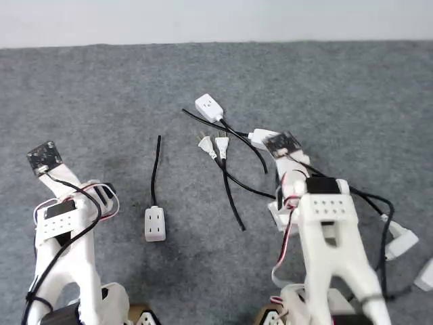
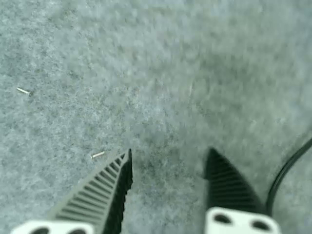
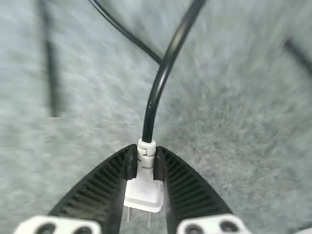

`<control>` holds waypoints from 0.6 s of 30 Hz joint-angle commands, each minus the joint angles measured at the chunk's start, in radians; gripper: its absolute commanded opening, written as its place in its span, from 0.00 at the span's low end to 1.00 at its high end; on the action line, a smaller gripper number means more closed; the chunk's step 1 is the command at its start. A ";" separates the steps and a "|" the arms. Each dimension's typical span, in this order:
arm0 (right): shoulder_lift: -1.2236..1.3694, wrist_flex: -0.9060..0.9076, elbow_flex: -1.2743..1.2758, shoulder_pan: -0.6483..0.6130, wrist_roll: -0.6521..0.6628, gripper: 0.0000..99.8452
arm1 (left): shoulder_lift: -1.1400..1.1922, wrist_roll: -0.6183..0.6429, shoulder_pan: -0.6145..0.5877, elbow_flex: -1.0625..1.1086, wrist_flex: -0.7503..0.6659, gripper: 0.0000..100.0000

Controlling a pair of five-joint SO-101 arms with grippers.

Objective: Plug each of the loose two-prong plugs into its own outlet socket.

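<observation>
My right gripper [image 3: 145, 152] is shut on a white two-prong plug [image 3: 144, 187], prongs pointing back toward the wrist, its black cord [image 3: 158, 83] running away over the grey carpet. In the high view two loose plugs [image 1: 203, 143] [image 1: 221, 143] lie side by side mid-table, with the right arm [image 1: 325, 210] just to their right. A white socket block [image 1: 154, 224] on a short black cord lies left of centre; another white socket [image 1: 208, 107] sits farther back. My left gripper [image 2: 169, 155] is open over bare carpet, left of the socket block.
Black cords [image 1: 233, 186] cross the carpet between the plugs and the right arm. More white plug bodies [image 1: 400, 241] lie at the right edge. A black cord [image 2: 287, 168] runs beside the left gripper. A wall borders the table's far side.
</observation>
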 commanded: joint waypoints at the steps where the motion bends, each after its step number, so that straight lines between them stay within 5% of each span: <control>1: -0.191 0.125 -0.157 -0.119 -0.061 0.01 | 0.005 -0.114 0.040 -0.064 0.023 0.03; 5: -0.232 0.163 -0.264 -0.294 -0.118 0.01 | 0.005 -0.244 0.049 -0.073 0.098 0.02; 10: -0.228 0.076 -0.287 -0.532 -0.126 0.01 | 0.006 -0.597 0.163 -0.084 0.245 0.02; 14: -0.226 -0.025 -0.279 -0.631 -0.127 0.01 | -0.002 -0.852 0.245 -0.058 0.304 0.02; 18: -0.226 -0.099 -0.230 -0.697 -0.133 0.01 | 0.000 -0.964 0.264 -0.058 0.322 0.02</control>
